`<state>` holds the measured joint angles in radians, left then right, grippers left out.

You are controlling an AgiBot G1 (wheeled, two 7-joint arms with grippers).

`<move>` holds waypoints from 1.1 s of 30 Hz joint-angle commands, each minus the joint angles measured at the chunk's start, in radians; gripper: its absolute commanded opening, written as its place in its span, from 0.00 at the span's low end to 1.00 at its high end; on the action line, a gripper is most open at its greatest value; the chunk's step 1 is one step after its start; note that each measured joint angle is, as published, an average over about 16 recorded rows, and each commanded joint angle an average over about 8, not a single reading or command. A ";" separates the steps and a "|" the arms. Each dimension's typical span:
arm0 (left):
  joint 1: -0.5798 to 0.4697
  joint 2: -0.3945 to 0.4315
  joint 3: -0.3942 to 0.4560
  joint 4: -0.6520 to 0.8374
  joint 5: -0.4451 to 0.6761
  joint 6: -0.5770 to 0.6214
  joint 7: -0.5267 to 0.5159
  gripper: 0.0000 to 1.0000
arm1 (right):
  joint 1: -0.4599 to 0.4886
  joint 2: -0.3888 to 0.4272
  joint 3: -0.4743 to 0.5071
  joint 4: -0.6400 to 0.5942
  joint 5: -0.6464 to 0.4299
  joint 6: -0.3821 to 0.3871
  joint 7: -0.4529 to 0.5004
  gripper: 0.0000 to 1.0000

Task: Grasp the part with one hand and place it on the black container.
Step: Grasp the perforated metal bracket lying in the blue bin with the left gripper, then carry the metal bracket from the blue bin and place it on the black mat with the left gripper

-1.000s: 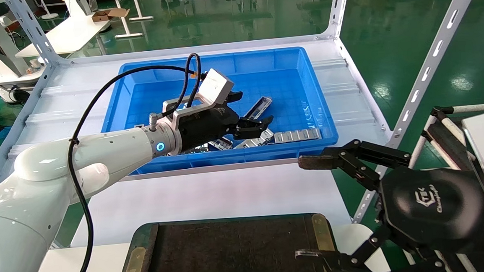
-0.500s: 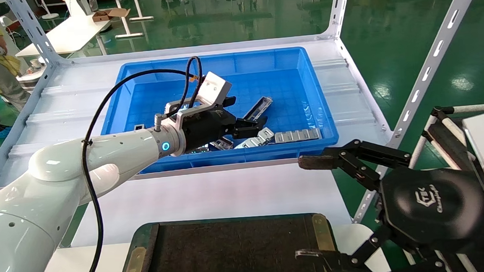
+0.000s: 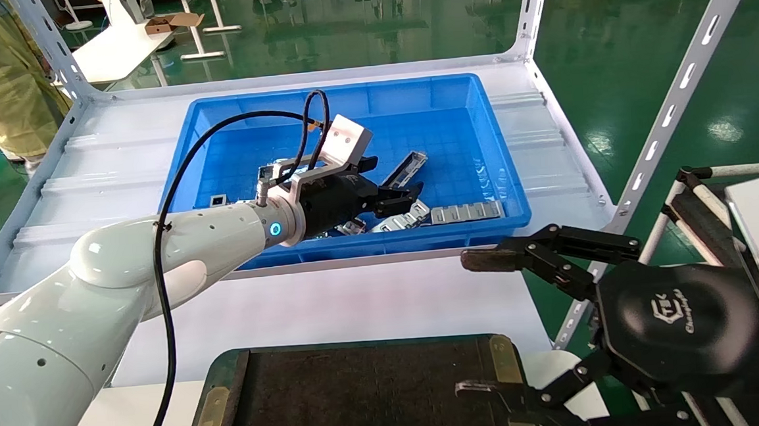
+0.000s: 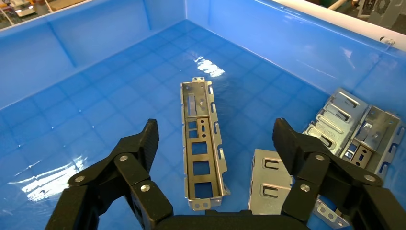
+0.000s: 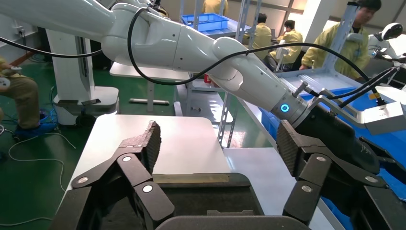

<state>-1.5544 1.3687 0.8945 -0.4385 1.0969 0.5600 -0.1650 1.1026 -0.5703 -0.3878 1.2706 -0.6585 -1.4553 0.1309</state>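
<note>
A blue bin [image 3: 502,166] is seen in the upper centre of the head view, on a white metal rack shelf. The left gripper [image 4: 215,143] is reached into the bin with its jaws spread wide and nothing held. In the left wrist view the part [image 4: 201,143], a long narrow silver channel with rectangular cut-outs, lies open side up on the bin floor at the centre of the frame, directly between the open fingertips and not touched by them. Other silver plates [image 4: 344,124] lie at the right of that frame. The part is judged light, stiff and slippery, with thin, possibly sharp edges; a grip across its two side walls near mid-length is judged safest. The black container [image 3: 364,398] sits empty at the bottom centre of the head view. The right gripper [image 3: 485,325] is parked at the lower right, wide open and empty.
</note>
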 commanded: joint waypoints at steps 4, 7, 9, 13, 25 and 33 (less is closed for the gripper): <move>0.002 -0.001 0.058 -0.012 -0.029 -0.034 -0.027 0.00 | 0.000 0.000 0.000 0.000 0.000 0.000 0.000 0.00; 0.004 -0.001 0.086 -0.013 -0.047 -0.052 -0.036 0.00 | 0.000 0.000 0.000 0.000 0.000 0.000 0.000 0.00; 0.004 -0.001 0.103 -0.013 -0.059 -0.062 -0.039 0.00 | 0.000 0.000 0.000 0.000 0.000 0.000 0.000 0.00; 0.003 -0.001 0.133 -0.011 -0.084 -0.080 -0.043 0.00 | 0.000 0.000 0.000 0.000 0.000 0.000 0.000 0.00; -0.004 -0.003 0.200 -0.005 -0.160 -0.107 -0.031 0.00 | 0.000 0.000 0.000 0.000 0.000 0.000 0.000 0.00; -0.020 -0.009 0.204 -0.008 -0.223 -0.089 0.022 0.00 | 0.000 0.000 0.000 0.000 0.000 0.000 0.000 0.00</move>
<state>-1.5775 1.3586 1.0915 -0.4426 0.8729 0.4836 -0.1335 1.1027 -0.5702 -0.3881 1.2706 -0.6583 -1.4552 0.1308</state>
